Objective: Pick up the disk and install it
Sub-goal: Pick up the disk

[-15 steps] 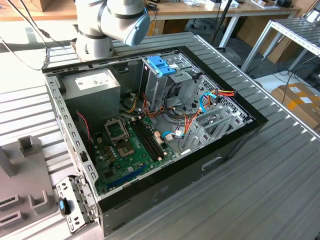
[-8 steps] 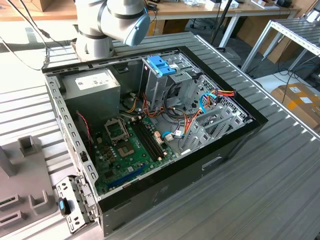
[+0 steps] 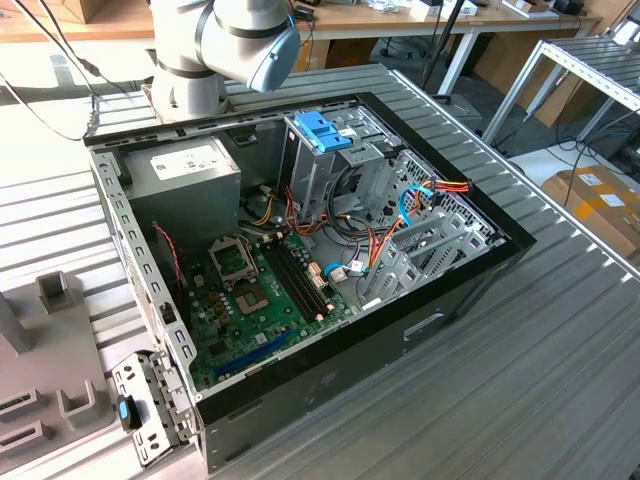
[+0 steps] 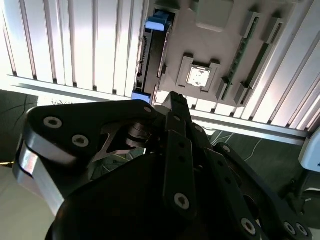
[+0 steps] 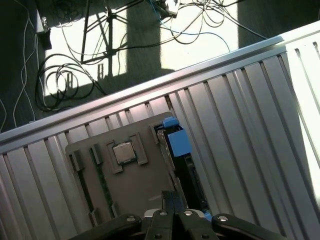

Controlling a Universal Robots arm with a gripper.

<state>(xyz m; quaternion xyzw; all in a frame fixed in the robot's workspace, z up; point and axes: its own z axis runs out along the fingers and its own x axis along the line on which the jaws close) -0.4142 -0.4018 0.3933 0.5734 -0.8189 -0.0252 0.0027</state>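
The disk [image 5: 181, 165] stands on edge in a slot along one side of a grey fixture tray [image 5: 135, 185], with blue side rails showing at its ends. In the second wrist view the disk [image 4: 152, 52] lies well beyond the fingertips. In the exterior view the disk [image 3: 150, 405] is out of sight. My gripper [image 4: 174, 97] hangs above the tray, apart from the disk, its fingers closed together and holding nothing. In the first wrist view the gripper [image 5: 171, 196] points down at the tray beside the disk.
The tray also holds a processor chip [image 5: 124, 152] and memory sticks [image 5: 102, 182]. Inside the case sit a grey power supply [image 3: 190, 170], a motherboard [image 3: 250, 290], a drive cage with a bare blue bracket [image 3: 325, 130] and loose cables [image 3: 400, 215]. A ribbed aluminium table [image 3: 520, 380] carries everything.
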